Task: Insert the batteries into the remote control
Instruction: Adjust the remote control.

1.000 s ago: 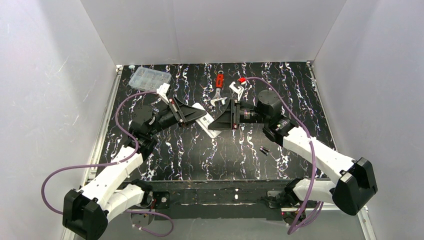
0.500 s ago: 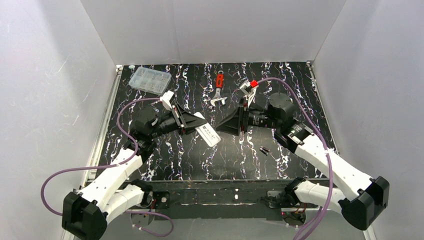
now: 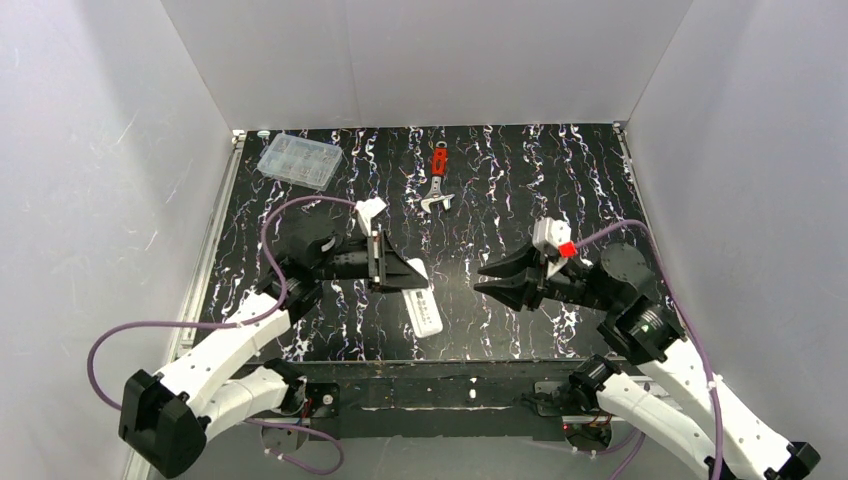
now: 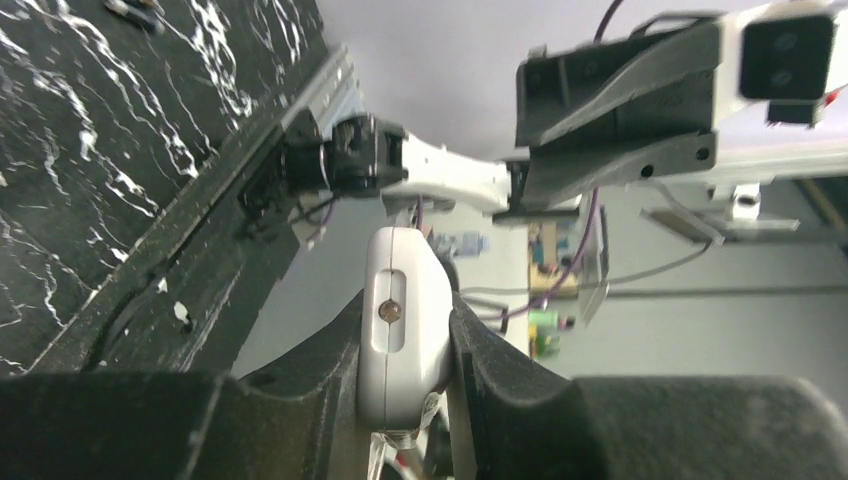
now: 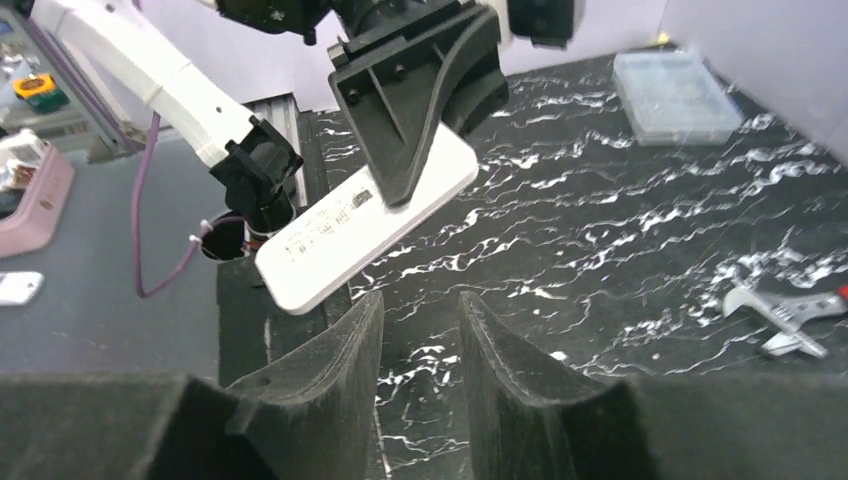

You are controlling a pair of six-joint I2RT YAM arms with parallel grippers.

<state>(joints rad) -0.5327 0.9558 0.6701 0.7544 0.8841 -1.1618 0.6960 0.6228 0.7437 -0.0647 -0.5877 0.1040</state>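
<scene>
The remote control (image 3: 424,312) is pinched at its far end by my left tool (image 3: 405,275). It is held above the surface (image 3: 520,190), near the middle, with its free end slanting toward the near edge. My right tool (image 3: 484,280) hangs just to its right, fingers spread and gripping nothing. A wrench (image 3: 437,188) and a clear box (image 3: 298,160) lie at the far side.

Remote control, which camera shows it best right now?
The right wrist view: the remote control shows most of its white face, with printed markings, held at one end in the left claw. The top view shows it small and partly covered by the claw; the left wrist view shows only one narrow end.
</scene>
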